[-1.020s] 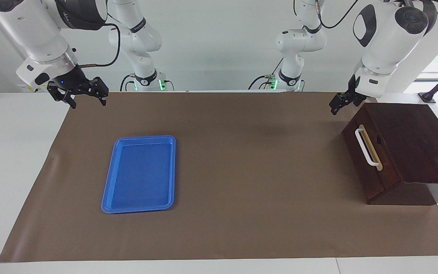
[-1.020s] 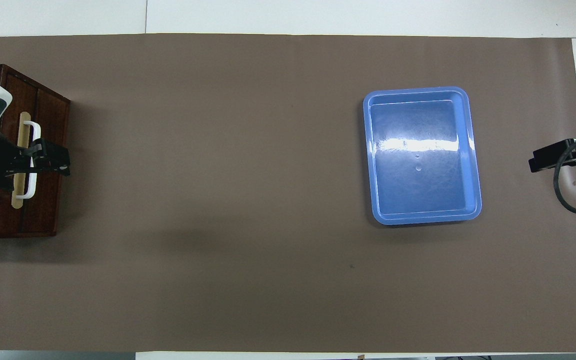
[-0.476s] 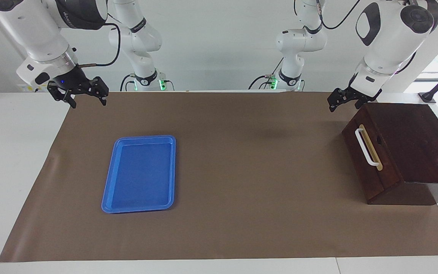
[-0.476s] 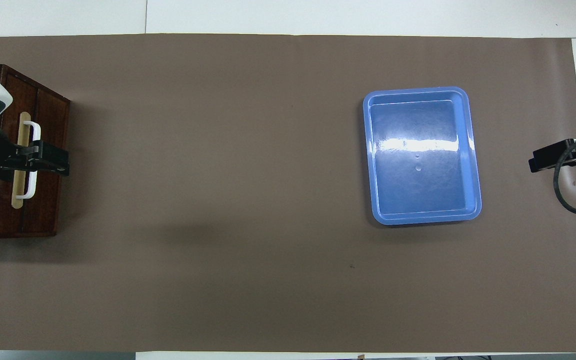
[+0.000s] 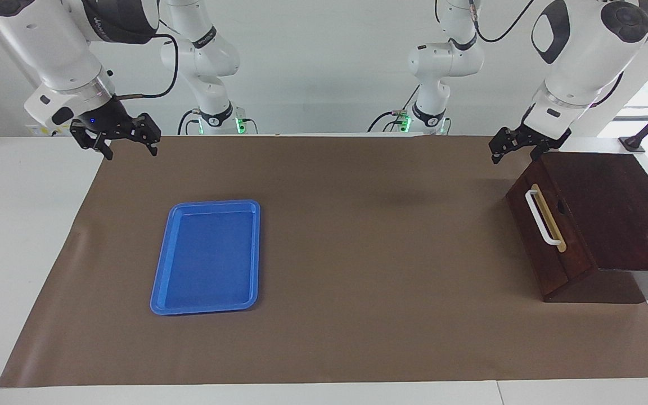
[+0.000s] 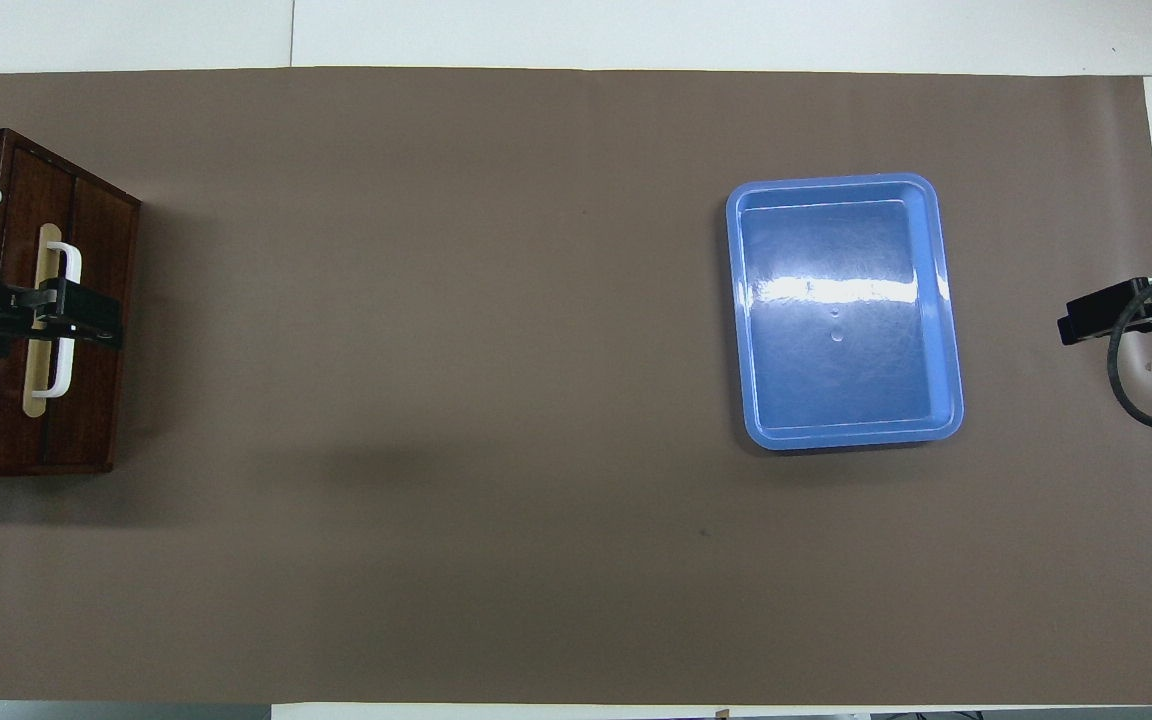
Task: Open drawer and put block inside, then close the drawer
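Note:
The dark brown drawer [image 5: 546, 236] is shut in its wooden box at the left arm's end of the table; it also shows in the overhead view [image 6: 86, 400]. Its white bar handle [image 5: 540, 217] sits on a tan strip. My left gripper [image 5: 511, 151] hangs open and empty in the air over the box corner nearest the robots; from overhead the left gripper [image 6: 101, 327] covers the handle [image 6: 64, 262]. My right gripper [image 5: 131, 147] waits open and empty over the mat's edge at the right arm's end; the overhead view shows the right gripper [image 6: 1066, 328] too. The yellow block is out of view.
An empty blue tray [image 5: 169, 304] lies on the brown mat [image 5: 358, 253] toward the right arm's end, also in the overhead view [image 6: 751, 425]. The box top [image 5: 611, 208] is flat above the drawer front.
My left gripper has risen a little and drawn back toward the left arm's end of the table, over the drawer box. The drawer stays shut. The right arm has not moved.

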{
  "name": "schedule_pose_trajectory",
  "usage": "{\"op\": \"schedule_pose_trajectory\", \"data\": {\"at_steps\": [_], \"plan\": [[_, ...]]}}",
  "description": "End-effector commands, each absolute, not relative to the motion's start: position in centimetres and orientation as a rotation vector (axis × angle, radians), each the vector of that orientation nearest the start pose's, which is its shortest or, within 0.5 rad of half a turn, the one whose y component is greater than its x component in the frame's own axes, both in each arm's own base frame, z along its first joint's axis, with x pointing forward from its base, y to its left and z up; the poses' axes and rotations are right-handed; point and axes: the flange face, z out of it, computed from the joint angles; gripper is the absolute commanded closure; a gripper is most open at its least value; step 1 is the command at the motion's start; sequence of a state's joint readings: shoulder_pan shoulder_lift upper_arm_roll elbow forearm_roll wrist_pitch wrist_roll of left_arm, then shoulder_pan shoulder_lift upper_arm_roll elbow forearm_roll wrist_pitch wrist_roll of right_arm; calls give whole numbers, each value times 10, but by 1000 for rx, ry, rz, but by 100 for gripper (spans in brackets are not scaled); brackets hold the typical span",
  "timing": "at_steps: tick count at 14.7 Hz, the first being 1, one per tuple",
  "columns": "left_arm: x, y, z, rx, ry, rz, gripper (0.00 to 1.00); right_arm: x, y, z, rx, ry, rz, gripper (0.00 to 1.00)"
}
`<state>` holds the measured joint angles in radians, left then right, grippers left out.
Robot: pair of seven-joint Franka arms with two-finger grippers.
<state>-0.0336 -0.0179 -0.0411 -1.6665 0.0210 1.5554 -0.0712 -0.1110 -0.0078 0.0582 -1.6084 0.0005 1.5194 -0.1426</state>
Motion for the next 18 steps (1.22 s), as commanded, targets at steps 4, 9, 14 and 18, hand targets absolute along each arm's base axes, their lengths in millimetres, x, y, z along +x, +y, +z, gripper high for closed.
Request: {"op": "schedule_pose_trajectory", "data": {"at_steps": [4, 9, 14, 18], "plan": [[545, -39, 593, -3142, 14, 136, 0, 538, -30, 609, -3145, -120, 132, 0], [545, -39, 593, -3144, 19, 136, 0, 538, -30, 609, -3145, -120, 132, 0], [547, -28, 595, -3178, -16, 128, 0, 538, -30, 609, -3144, -123, 132, 0], [547, -28, 595, -3177, 11, 127, 0, 538, -31, 609, -3144, -120, 132, 0]]}}
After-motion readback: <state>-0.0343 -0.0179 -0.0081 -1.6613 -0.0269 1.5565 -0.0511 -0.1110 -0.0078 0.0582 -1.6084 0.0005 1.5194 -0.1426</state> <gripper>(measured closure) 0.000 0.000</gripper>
